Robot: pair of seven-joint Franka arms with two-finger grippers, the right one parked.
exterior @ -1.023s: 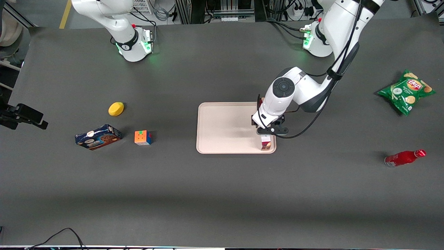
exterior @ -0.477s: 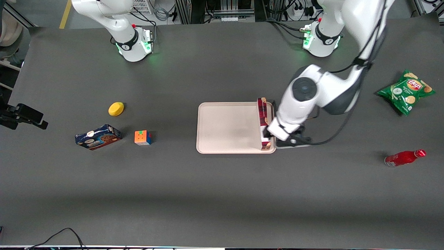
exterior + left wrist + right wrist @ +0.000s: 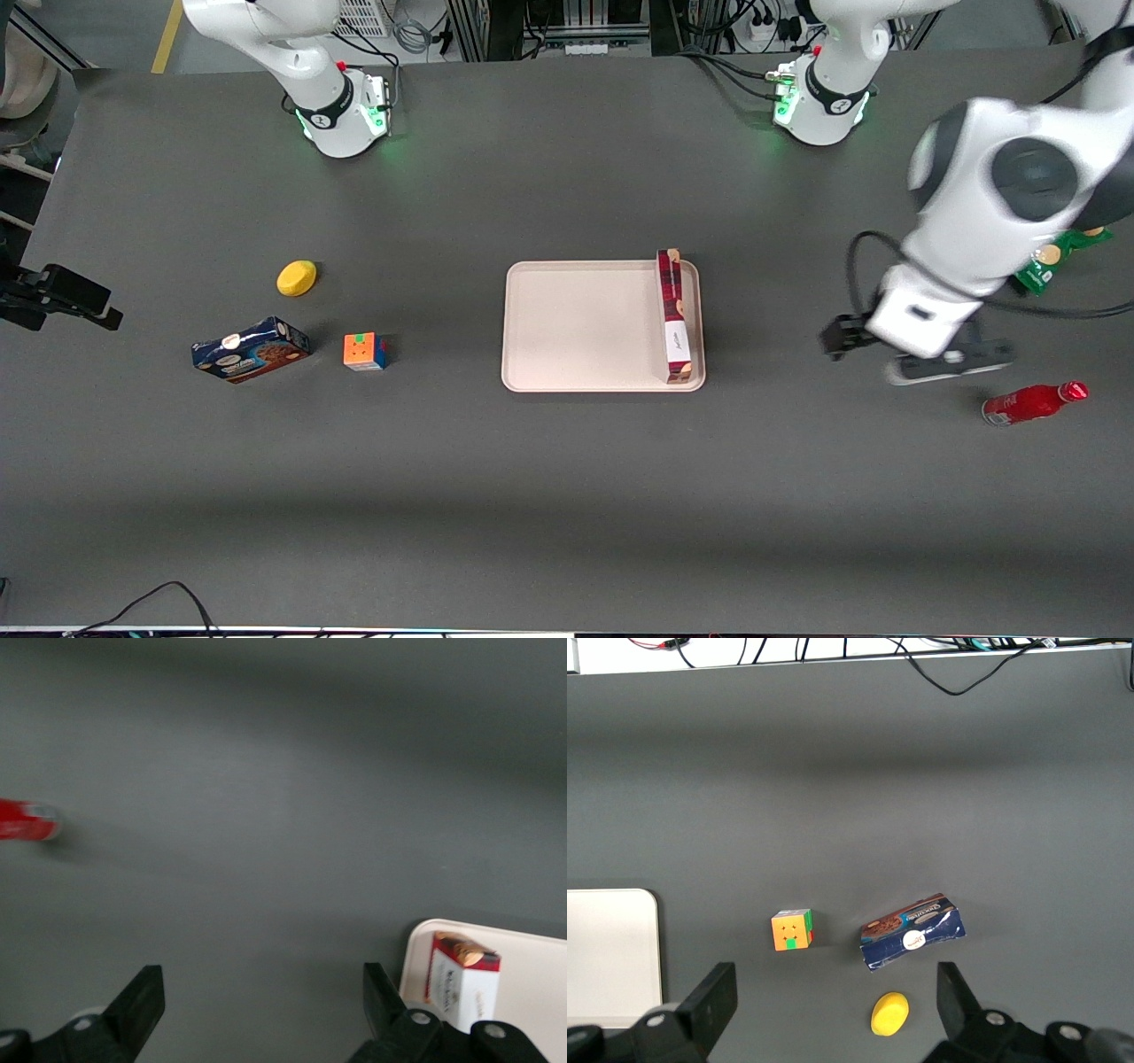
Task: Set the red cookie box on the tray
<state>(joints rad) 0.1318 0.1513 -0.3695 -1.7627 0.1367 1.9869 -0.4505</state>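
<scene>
Front view: one red cookie box (image 3: 675, 315) on tray (image 3: 585, 326); gripper (image 3: 261, 1010) spread.

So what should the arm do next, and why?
Probably nothing more than pulling back to rest. The red cookie box already lies on the tray, along its edge toward the working arm's end. The gripper is open, holds nothing, and hangs over bare table near the red bottle, well clear of the tray.
</scene>
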